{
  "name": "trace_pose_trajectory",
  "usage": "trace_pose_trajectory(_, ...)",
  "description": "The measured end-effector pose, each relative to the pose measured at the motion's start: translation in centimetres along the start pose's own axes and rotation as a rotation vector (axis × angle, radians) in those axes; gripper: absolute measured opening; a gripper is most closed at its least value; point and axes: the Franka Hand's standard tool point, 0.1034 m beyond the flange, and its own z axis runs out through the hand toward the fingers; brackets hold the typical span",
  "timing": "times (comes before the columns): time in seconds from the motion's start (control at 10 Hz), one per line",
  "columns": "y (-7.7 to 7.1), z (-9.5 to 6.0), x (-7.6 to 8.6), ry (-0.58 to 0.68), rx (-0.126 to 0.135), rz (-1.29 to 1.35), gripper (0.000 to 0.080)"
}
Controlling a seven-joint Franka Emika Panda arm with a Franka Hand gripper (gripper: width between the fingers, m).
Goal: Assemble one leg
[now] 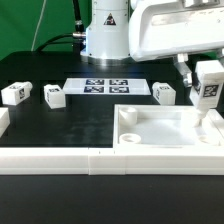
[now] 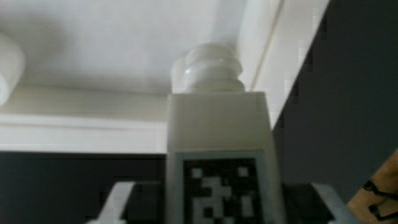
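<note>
Holds a white tagged leg (image 1: 208, 88) upright in the clamped gripper (image 1: 206, 70), tip down by the square panel (image 1: 160, 128)'s right rim.

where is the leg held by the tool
Exterior view's right: the leg hangs upright in the tool above the panel, at its right corner, beside another leg.

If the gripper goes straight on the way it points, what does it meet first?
Likely the panel, near its corner; the leg the gripper holds would touch first. Depth is unclear.
</note>
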Motion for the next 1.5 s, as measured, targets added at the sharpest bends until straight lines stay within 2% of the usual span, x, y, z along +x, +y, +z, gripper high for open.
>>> trace_pose_trajectory(0.1,0.5,-0.2,0.7,0.090,-0.022,-0.002,0.0288)
trace_pose_trajectory(0.2,0.9,0.0,0.4,0.143,-0.039,-0.004,0.0288)
trace_pose_trajectory(0.3,0.9,0.3,0.5,0.141,-0.039,-0.022,0.0288)
trace_pose_trajectory(0.6,0.7,0.6,2.4,0.166,-0.036,-0.022,0.0288)
trace_pose_trajectory(0.8,0.7,1.4,2.9,0.168,-0.032,-0.019,0.0288)
trace_pose_trajectory(1.0,0.7,2.3,2.1,0.162,-0.033,-0.013,0.0288)
trace_pose_trajectory(1.2,0.4,2.7,1.4,0.211,-0.045,-0.022,0.0288)
trace_pose_trajectory(1.5,0.1,3.4,0.6,0.181,-0.039,-0.024,0.0288)
